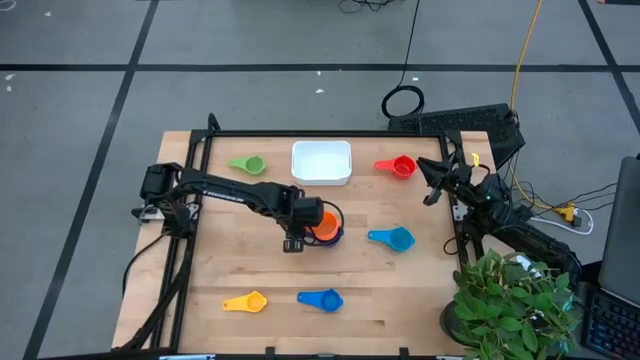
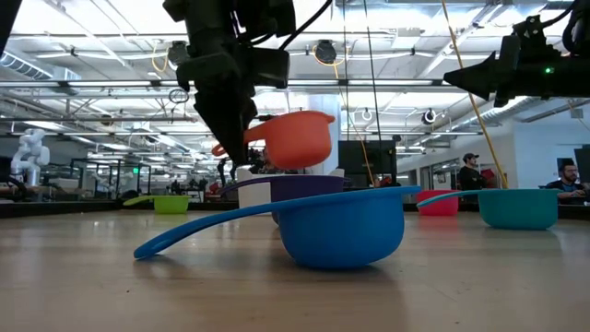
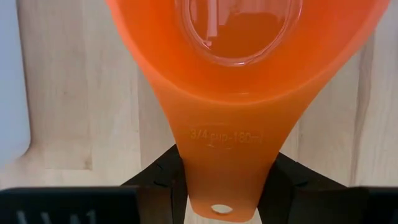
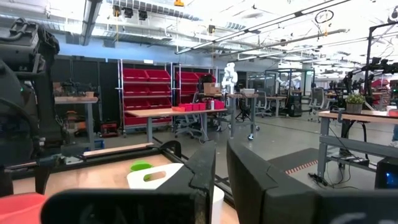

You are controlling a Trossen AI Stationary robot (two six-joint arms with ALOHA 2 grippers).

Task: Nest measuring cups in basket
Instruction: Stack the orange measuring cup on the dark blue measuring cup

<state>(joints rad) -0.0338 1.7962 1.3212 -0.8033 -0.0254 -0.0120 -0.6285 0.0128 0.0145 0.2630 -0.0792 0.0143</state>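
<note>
My left gripper (image 1: 303, 226) is shut on the orange cup (image 1: 322, 226), which hangs just over the dark blue cup (image 1: 337, 238) at mid-table; in the low view the orange cup (image 2: 297, 138) sits a little above the dark blue cup (image 2: 295, 189). The white basket (image 1: 321, 162) stands on its base near the far edge. Resting on the table are the green cup (image 1: 248, 163), red cup (image 1: 398, 166), light blue cup (image 1: 392, 238), yellow cup (image 1: 246, 301) and mid blue cup (image 1: 321, 299). My right gripper (image 1: 437, 186) waits, shut, at the right edge. My left gripper pinches the orange cup's flat handle (image 3: 224, 177) near its free end between the two fingers (image 3: 158, 183), which lie across it. They come from the table's left, slanting down. The cup is lifted clear and about level, bowl opening up.
Black frame rails run along the table's left, far and right edges. A potted plant (image 1: 515, 305) stands at the near right corner. Bare wood lies between the basket and the held cup. People sit in the room beyond the table.
</note>
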